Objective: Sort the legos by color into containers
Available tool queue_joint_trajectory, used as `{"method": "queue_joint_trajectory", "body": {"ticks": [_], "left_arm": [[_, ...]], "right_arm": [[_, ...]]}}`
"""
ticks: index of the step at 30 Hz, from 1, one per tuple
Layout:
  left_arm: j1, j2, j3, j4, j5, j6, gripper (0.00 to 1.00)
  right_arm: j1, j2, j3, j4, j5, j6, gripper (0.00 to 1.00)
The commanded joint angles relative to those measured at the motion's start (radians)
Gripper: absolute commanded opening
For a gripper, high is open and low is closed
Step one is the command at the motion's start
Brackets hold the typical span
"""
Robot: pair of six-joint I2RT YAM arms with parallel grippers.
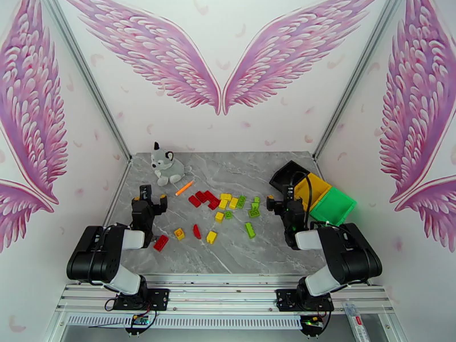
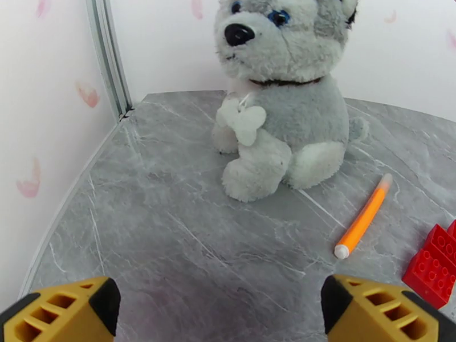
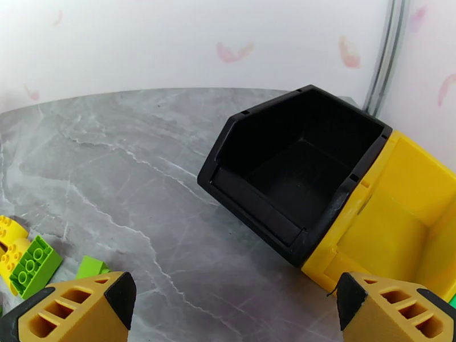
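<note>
Bright, even, diffuse light fills all three views, with no single source showing. The white walls (image 1: 228, 132) run close to washed out. Shadows are faint and soft-edged: a pale one hugs the base of the plush toy (image 2: 285, 126), and the legos (image 1: 206, 196) cast almost none. The grey worktop (image 1: 239, 257) carries a mild sheen without hard glare. The black bin (image 3: 296, 166) shows little interior detail. In the top view the wide lens splays the frame posts (image 1: 86, 81) outward. Both wrist views look sharp.
</note>
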Motion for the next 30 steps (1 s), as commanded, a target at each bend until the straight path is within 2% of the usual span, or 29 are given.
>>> {"method": "queue_joint_trajectory", "body": {"ticks": [1,30], "left_arm": [[-0.003,-0.021,0.022,-0.017,-0.001,0.002,0.99],[0.011,-0.021,0.026,-0.023,0.030,-0.005,0.99]], "right_arm": [[-0.003,-0.009,0.019,-0.012,-0.014,-0.015,0.99],[-0.004,-0.009,0.021,-0.015,-0.018,-0.012,0.99]]}}
